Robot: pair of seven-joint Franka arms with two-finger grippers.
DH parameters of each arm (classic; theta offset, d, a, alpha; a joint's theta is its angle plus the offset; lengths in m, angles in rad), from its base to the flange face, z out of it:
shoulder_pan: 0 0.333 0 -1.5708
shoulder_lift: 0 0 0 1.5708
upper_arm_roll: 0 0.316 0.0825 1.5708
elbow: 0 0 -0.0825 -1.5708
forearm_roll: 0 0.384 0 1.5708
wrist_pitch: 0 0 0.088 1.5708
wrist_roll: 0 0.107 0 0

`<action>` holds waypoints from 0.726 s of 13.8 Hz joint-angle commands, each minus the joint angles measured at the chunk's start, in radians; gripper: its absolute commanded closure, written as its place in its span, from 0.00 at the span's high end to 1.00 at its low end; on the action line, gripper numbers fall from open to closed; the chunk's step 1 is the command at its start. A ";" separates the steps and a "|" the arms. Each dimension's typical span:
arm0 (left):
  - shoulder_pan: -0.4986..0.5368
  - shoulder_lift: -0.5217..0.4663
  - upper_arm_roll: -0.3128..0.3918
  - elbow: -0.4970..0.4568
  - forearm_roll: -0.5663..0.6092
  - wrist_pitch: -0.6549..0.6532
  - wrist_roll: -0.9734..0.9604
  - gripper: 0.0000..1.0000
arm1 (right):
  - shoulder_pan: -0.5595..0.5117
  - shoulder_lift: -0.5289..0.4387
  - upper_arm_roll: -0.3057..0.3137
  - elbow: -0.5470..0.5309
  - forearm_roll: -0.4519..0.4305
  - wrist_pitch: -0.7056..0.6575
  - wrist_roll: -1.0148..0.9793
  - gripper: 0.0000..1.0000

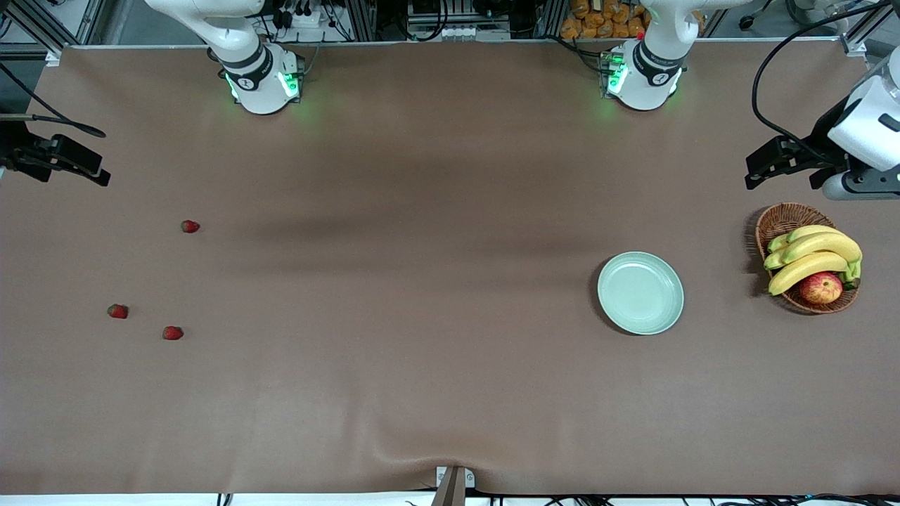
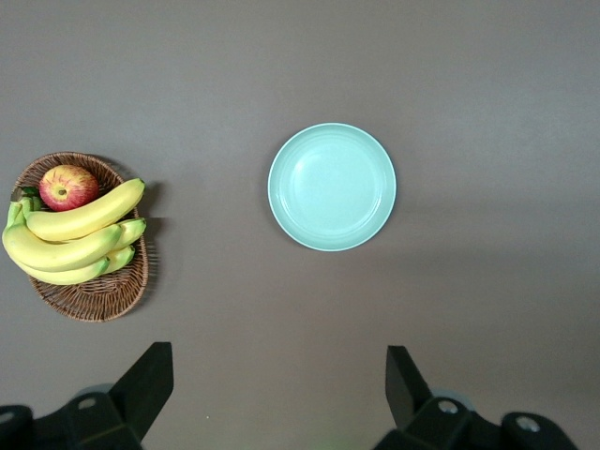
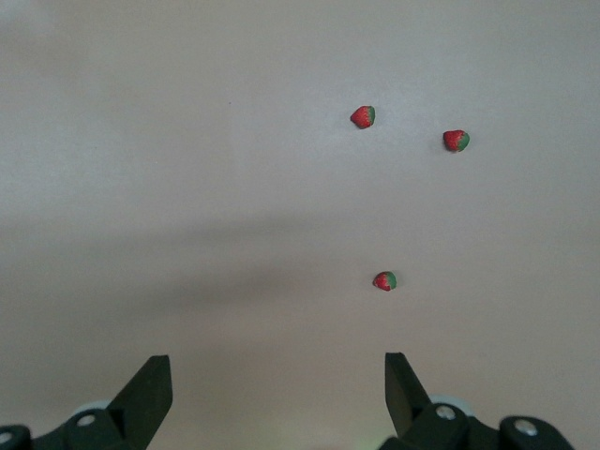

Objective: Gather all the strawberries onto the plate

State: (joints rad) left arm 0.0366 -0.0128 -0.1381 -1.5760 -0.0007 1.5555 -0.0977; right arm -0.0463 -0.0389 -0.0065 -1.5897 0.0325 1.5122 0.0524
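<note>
Brown cloth-covered table (image 1: 450, 365) is carrying everything. Round pale mint-green glossy plate (image 1: 640, 293) is lying bare toward the left arm's end; brown woven wicker basket (image 1: 780, 219) with yellow bananas (image 1: 815, 256) and a red-yellow apple (image 1: 820, 287) is sitting just beside the plate. Three tiny red strawberries (image 1: 190, 226) (image 1: 117, 310) (image 1: 172, 332) are lying well apart from the plate, toward the right arm's end. Nothing is blocking them.

Left gripper (image 2: 279, 384) is hanging wide, holding nothing, above the table near the plate. Right gripper (image 3: 278, 389) is hanging equally wide near the strawberries. Only the wrist views are showing the finger gaps.
</note>
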 commanded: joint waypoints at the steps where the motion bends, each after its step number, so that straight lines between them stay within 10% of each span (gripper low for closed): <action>1: 0.006 -0.010 0.002 0.008 -0.002 -0.020 0.015 1.00 | -0.010 -0.006 0.013 0.004 -0.008 -0.001 0.007 1.00; 10: 0.012 -0.007 0.005 -0.002 0.002 -0.028 0.015 1.00 | -0.012 0.077 0.011 0.002 -0.109 0.052 -0.049 1.00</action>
State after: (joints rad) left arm 0.0412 -0.0128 -0.1319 -1.5704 -0.0006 1.5491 -0.0977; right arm -0.0463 -0.0071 -0.0066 -1.5934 -0.0304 1.5376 0.0398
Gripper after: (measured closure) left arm 0.000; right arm 0.000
